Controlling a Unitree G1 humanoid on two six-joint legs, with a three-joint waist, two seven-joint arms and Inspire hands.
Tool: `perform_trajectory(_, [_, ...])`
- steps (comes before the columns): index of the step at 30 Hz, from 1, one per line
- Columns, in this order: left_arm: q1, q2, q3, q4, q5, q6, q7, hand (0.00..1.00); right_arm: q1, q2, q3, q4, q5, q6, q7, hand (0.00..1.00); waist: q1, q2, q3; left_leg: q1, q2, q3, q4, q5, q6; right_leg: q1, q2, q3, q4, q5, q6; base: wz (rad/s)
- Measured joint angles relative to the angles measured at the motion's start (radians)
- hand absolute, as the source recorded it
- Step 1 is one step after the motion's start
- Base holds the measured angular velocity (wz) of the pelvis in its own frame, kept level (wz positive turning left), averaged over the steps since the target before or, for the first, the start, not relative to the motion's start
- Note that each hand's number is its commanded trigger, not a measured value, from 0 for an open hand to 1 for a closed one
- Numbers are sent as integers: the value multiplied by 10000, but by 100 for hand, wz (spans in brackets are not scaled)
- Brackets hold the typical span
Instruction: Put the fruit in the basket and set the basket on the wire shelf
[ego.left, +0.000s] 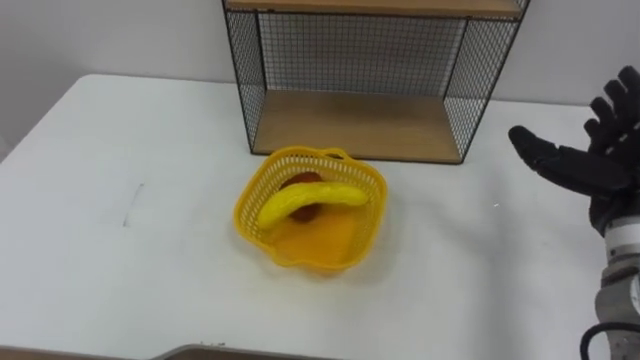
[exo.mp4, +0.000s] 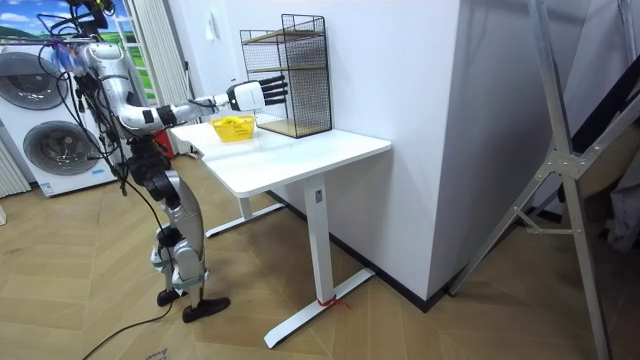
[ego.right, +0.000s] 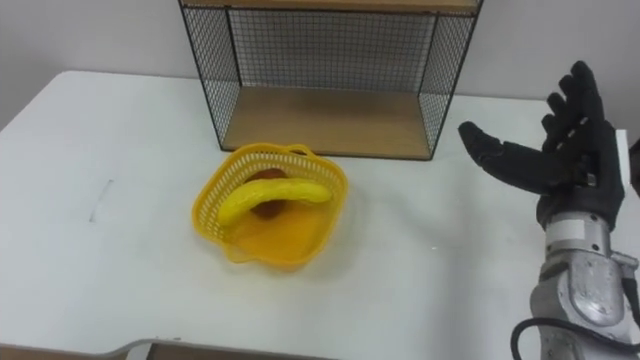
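Note:
A yellow plastic basket (ego.left: 354, 236) (ego.right: 210, 215) stands on the white table just in front of the wire shelf (ego.left: 365, 120) (ego.right: 330, 115). Inside it a yellow banana (ego.left: 308, 199) (ego.right: 270, 197) lies across a red fruit (ego.left: 300, 182) (ego.right: 263, 178) that is mostly hidden beneath it. My right hand (ego.left: 592, 160) (ego.right: 560, 165) hovers above the table to the right of the shelf, fingers spread and straight, holding nothing. In the room view that hand (exo.mp4: 252, 95) reaches over the table beside the basket (exo.mp4: 233, 128) and shelf (exo.mp4: 292, 75).
The shelf has a wooden lower board (ego.left: 355, 125) and black mesh sides, open at the front. The white table (ego.left: 120, 250) has bare room left and right of the basket. In the room view washing machines (exo.mp4: 60, 120) stand behind me.

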Motion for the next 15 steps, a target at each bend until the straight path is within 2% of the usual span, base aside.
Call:
perform_trajectory(1, [0,0,7,-555,-27,-22,330,0,4,3,0,0,-99,0,9,0,31,53,23,0,-1,-1,1,1,3,7,-8,0,-4,0,0,0])
perform_trajectory(3, [-56,-1,180,-1496,21,-42,688,0,5,95,7,-1,-427,0,65,0,73,70,19,1,-16,-2,-17,0,3,21,-4,0,2,-5,-3,0])
perform_trajectory(5, [-65,3,319,-2753,37,-255,1259,0,47,187,20,0,-589,-10,270,0,76,83,26,6,-14,-5,-10,0,3,34,-6,-7,21,-16,-14,0])
perform_trajectory(7, [-70,3,316,-3531,117,-465,1529,0,112,196,21,0,-578,-22,400,0,82,68,39,8,-16,-13,11,0,3,-9,-55,-38,133,-98,-12,0])
perform_trajectory(9, [-90,3,298,-4073,504,-660,1737,0,245,361,44,5,-624,-152,441,0,27,71,45,15,-24,-40,52,0,3,-4,-79,-81,172,-139,-7,5])
perform_trajectory(11, [-269,3,268,-4762,945,-733,1821,0,405,583,152,6,-626,-253,505,0,22,34,110,-28,-30,-99,113,0,3,-1,-99,-131,204,-148,-8,8])
perform_trajectory(15, [-294,12,-215,-5610,999,-821,1600,0,446,663,523,103,-650,-379,672,0,-273,8,143,-159,-118,-325,198,-2,6,-5,-164,-302,178,-172,24,17])
